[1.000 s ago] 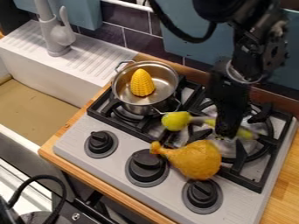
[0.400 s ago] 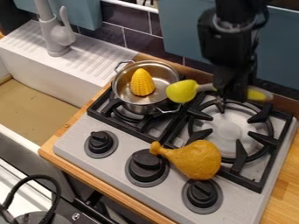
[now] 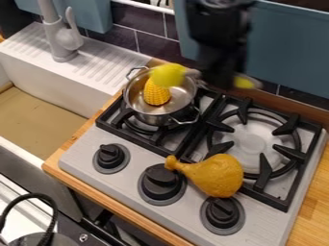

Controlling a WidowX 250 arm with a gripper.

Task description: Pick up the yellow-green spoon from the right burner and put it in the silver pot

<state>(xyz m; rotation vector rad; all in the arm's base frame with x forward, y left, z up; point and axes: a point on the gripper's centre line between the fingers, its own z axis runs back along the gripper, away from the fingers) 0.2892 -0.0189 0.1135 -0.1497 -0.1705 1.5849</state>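
Observation:
The black gripper [image 3: 215, 79], blurred, hangs high above the back of the stove, shut on a spoon-like utensil. The utensil's yellow-green head [image 3: 168, 75] is to the left, over the pot, and its yellow handle end [image 3: 244, 82] sticks out to the right. Below the head, a yellow corn cob [image 3: 157, 92] stands in the metal pot [image 3: 151, 116] on the left burner. An orange-brown toy drumstick [image 3: 210, 175] lies at the stove's front, beside the knobs.
The right burner grate [image 3: 262, 169] has raised black prongs. Several black knobs line the stove's front. A white sink [image 3: 80, 91] with a grey faucet [image 3: 63, 41] is at the left. Behind the stove rises a tiled wall [image 3: 149, 36] with blue panels.
The gripper has risen from the right burner and moved left, carrying the utensil, whose head is now over the pot. The corn, pot and drumstick have stayed put.

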